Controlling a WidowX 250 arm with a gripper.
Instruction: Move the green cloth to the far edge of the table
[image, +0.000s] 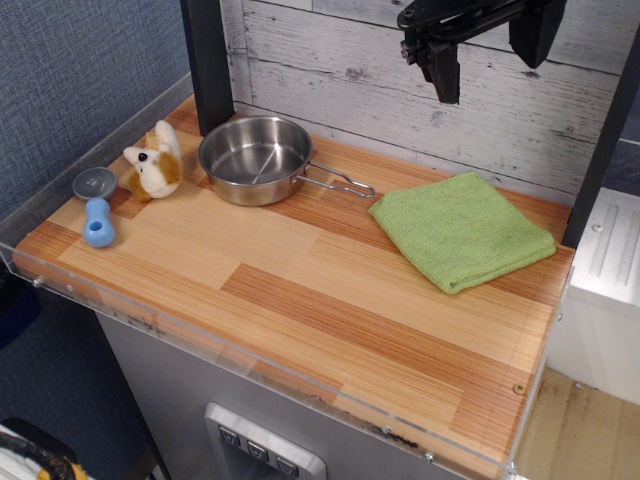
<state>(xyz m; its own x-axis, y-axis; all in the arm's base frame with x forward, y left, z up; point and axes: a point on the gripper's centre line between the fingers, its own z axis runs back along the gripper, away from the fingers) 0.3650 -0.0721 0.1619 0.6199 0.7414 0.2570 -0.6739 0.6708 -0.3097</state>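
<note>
Standing at the near edge of the table (330, 320), I see bare striped planks, light and reddish-brown, running left to right, along the clear acrylic rim (250, 372). Along the left edge lies a small blue-handled tool with a grey round head (96, 205), and just behind it sits a white and tan plush toy (153, 165), the 2 close together. Further back, near the far left corner, a steel pan (256, 158) rests upright and empty, its wire handle (338, 181) pointing right toward the green cloth (462, 229).

The cloth lies flat and folded by the far right corner of the table, turned at an angle so 1 corner points at the pan handle without touching it. Its back corner comes close to the far edge, and its right corner nearly reaches the right edge.

Above and behind the cloth, in front of the whitewashed plank wall (340, 60), hangs the black gripper (490, 50), well clear of the cloth. Its 2 fingers are spread wide apart with nothing between them. A dark post (208, 60) rises at the far left corner.
</note>
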